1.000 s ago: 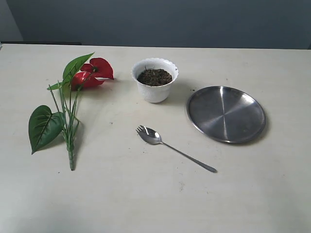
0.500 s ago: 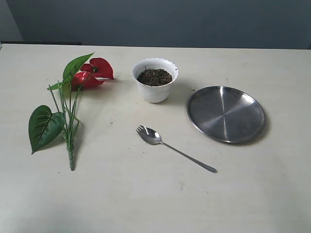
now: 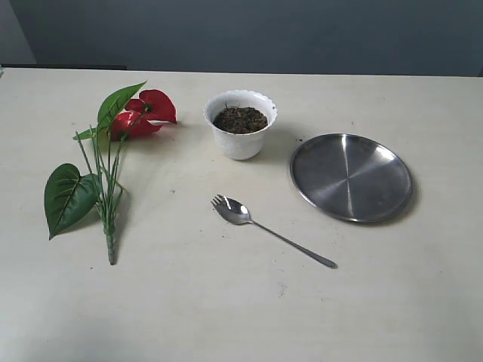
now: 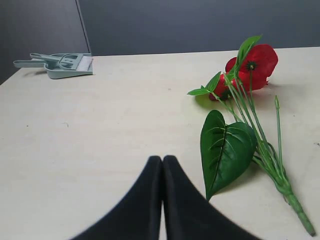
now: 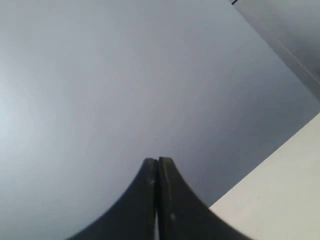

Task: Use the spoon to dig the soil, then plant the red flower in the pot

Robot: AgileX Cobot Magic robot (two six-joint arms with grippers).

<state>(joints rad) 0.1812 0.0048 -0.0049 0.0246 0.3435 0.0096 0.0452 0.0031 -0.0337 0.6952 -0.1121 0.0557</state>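
Note:
The white scalloped pot [image 3: 240, 134] stands at the back middle of the table, filled with dark soil [image 3: 240, 119]. In front of it lies the steel spoon [image 3: 268, 229], its tined bowl toward the pot. The red flower [image 3: 148, 111] lies flat on the left, stems pointing to the front; the left wrist view shows its bloom [image 4: 252, 67] and a big leaf [image 4: 225, 147]. My left gripper [image 4: 162, 161] is shut and empty, short of that leaf. With mostly the grey wall behind it, my right gripper [image 5: 158, 162] is shut too. Neither gripper shows in the exterior view.
A round steel plate [image 3: 351, 176] rests to the right of the pot. A grey-green dustpan and brush [image 4: 65, 63] sit at the table's far edge in the left wrist view. A corner of the table [image 5: 285, 195] appears in the right wrist view.

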